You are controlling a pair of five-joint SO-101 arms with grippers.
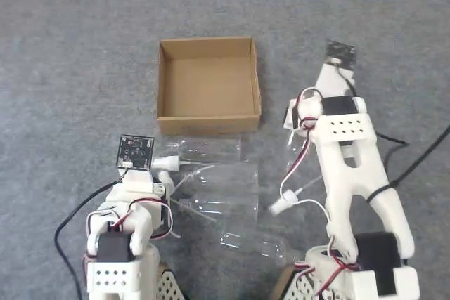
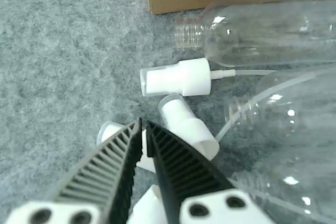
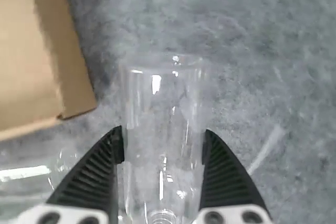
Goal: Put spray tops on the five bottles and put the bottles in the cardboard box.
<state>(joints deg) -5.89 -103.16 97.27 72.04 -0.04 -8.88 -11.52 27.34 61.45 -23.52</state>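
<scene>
Tops (image 2: pixel 178 77) lie loose ahead of the left gripper (image 2: pixel 144 124), around its 12 o'clock. Its fingers (image 2: pixel 173 156) are pinched almost together on nothing (it would have to open first, I'd say), and this arm is the nearer. Bottles (image 1: pixel 218 187) lie on their sides at its 3 o'clock, necks toward 9. At their 12 o'clock sits the box (image 1: pixel 207 125). Off the box's 4 o'clock the right gripper (image 3: pixel 160 140) clasps a bottle (image 3: pixel 163 93) by both sides, its long axis seemingly in line with the arm.
</scene>
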